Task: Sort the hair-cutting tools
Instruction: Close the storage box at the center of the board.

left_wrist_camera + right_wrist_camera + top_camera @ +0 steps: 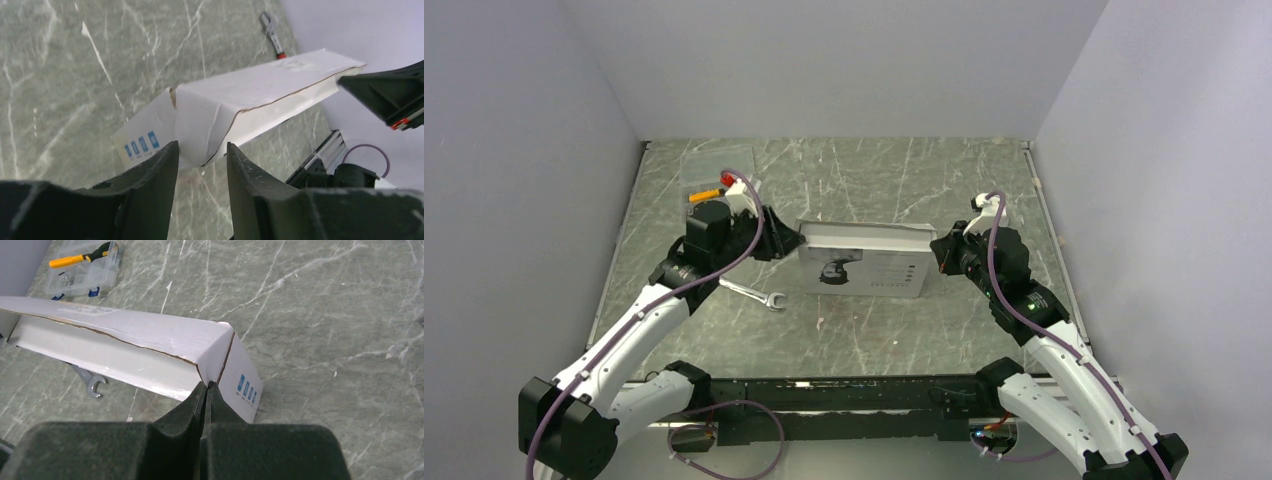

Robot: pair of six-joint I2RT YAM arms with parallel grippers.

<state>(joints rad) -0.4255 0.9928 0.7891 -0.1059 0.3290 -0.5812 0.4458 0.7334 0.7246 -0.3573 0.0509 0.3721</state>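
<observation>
Lying mid-table between the arms, a white clipper box [874, 272] has its lid flap [864, 236] raised. The left gripper [200, 150] straddles one flap corner with jaws apart, and the right gripper [207, 387] has jaws pressed together, apparently pinching the other corner. No clipper or comb shows, so sorting looks barely begun; the table [924, 180] is grey-green marble pattern inside pale walls, with an open-end wrench [759, 294] and clear parts case [714, 175] nearby.
</observation>
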